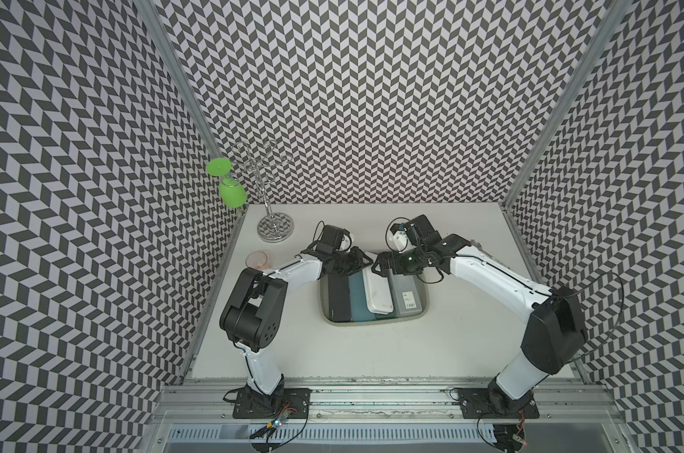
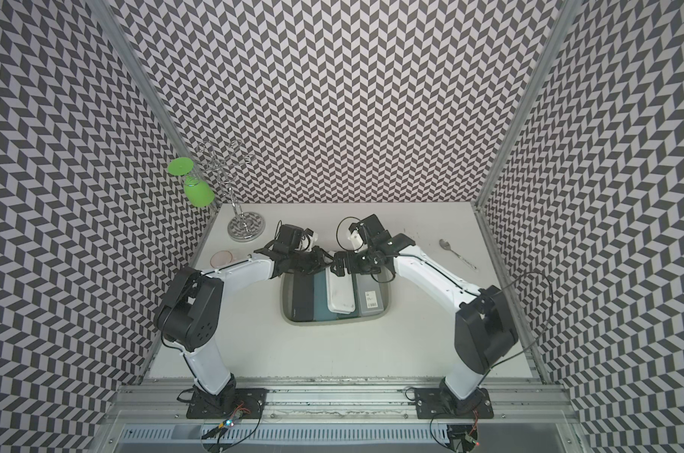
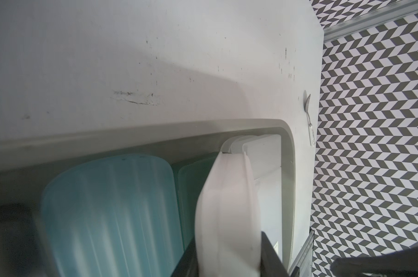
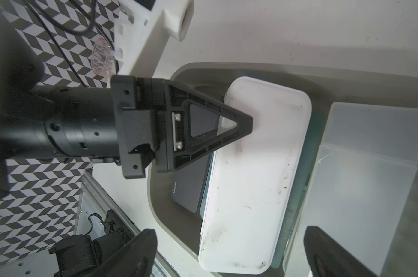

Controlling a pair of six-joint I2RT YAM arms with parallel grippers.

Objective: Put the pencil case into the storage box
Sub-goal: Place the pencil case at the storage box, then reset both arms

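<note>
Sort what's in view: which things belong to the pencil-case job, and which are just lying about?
Job:
- storage box
- white pencil case, atop the teal case
- left gripper, fingers around the white one's end
- right gripper, open
- black case and grey case, in the box

Lying about:
- chrome rack with green glass
- pink cup
- spoon

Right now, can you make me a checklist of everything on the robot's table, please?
Surface: white table, scuffed.
Job's things: storage box holds dark case, teal case, labelled grey case; white pencil case rests on top, over the teal one.
Clutter: chrome glass rack with green glass hanging, pink cup, spoon.
Grippers: left gripper around the white pencil case's far end; right gripper open, empty, above the box.
Cables: black cable loops beside the right arm.
Surroundings: zigzag walls, metal rail in front.
</note>
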